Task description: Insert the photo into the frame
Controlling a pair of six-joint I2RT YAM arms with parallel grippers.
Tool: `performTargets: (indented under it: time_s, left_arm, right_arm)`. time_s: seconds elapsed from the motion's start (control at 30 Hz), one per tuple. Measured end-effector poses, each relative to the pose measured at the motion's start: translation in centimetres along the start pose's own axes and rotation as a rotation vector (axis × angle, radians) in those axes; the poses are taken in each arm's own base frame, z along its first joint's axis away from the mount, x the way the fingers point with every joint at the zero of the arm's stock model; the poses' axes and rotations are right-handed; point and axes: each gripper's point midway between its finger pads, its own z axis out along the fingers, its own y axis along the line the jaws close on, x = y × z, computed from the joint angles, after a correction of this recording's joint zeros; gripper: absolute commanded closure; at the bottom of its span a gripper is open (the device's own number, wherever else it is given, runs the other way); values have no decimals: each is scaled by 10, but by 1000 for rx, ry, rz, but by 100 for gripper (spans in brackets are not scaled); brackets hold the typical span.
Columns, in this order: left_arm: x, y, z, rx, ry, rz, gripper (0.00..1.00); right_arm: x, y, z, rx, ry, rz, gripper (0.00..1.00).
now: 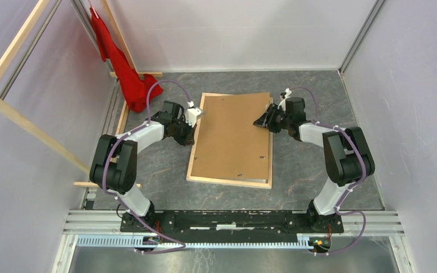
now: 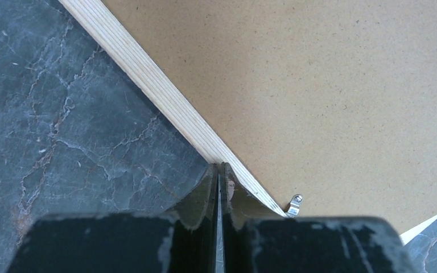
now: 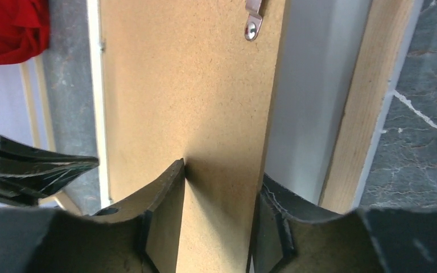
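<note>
judging the task nearly done: board (image 1: 233, 136) lies in the frame (image 1: 193, 153), a bit crooked, fastening left | photo not visible, maybe under the board | frame flat at middle of table (image 1: 296, 170), wood face up, long axis going near-to-far, far end leaning right | left gripper (image 2: 220, 168) squeezed closed at left rail | right gripper (image 3: 222, 176) parted over board's edge

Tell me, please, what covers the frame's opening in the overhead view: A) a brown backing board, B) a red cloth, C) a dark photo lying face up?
A: the brown backing board lies across the frame, and the red cloth is off at the far left.
</note>
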Motion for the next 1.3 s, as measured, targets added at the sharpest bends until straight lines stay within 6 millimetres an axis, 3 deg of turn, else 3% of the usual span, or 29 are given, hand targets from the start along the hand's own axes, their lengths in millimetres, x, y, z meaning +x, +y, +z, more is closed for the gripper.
performTargets:
  time_s: [0.1, 0.17, 0.2, 0.33, 0.67, 1.03, 1.3]
  left_arm:
    - [3, -1, -2, -3, 8, 12, 93]
    - [4, -1, -3, -1, 10, 14, 94]
    - [4, -1, -3, -1, 9, 14, 94]
    - [4, -1, -3, 0, 10, 17, 94]
    - [4, -1, -3, -1, 11, 17, 94]
    - [4, 0, -3, -4, 12, 16, 94]
    - [4, 0, -3, -6, 14, 16, 94]
  right_arm:
    - [10, -7, 5, 47, 29, -30, 33]
    - [18, -11, 6, 72, 57, -47, 8]
    - [24, -13, 7, 86, 78, -60, 2]
    - [28, -4, 8, 112, 115, -131, 2]
    - [32, -8, -1, 272, 178, -255, 2]
    - [10, 9, -16, 430, 174, -409, 2]
    - [9, 2, -23, 476, 194, -458, 2]
